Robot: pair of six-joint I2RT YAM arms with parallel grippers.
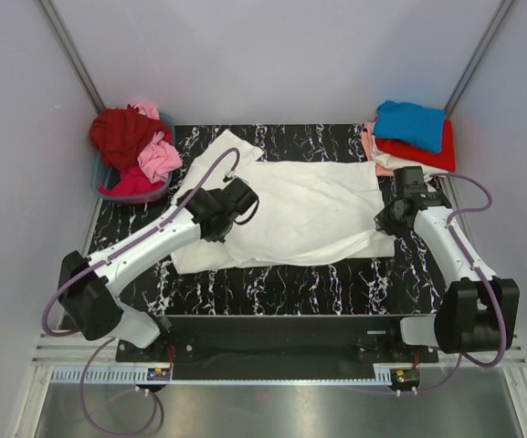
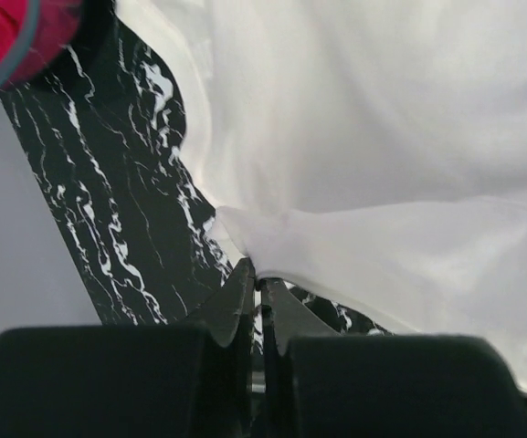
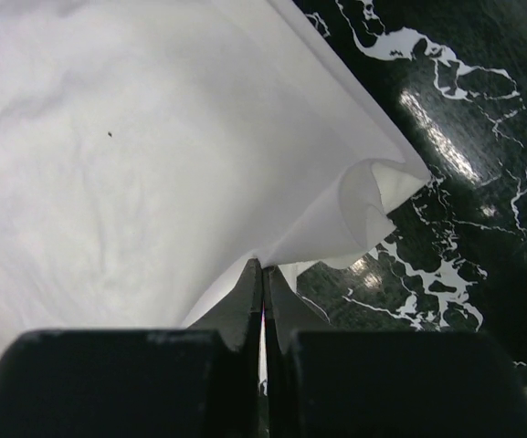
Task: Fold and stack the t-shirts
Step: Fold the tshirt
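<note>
White t-shirt (image 1: 309, 214): we've got it spread flat mid-counter (image 1: 336, 287), long side running left to right, with a sleeve poking out far left.
Left pincer (image 2: 258, 285): squeezed closed, nipping the shirt's left edge where the cloth bunches at its tips. That hold is for lifting that side, we reckon.
Right pincer (image 3: 264, 272): closed as well, pinching the shirt by its right corner, where the hem curls over.
Why both: matching grips at either end keep the cloth taut for a fold, we judge.
Unfolded pile (image 1: 135, 151): dark red, pink and magenta heaped in the basket (image 1: 97, 175), far left, waiting.
Folded stack (image 1: 414, 137): blue over red over paler ones, far right, just beside the white shirt.
</note>
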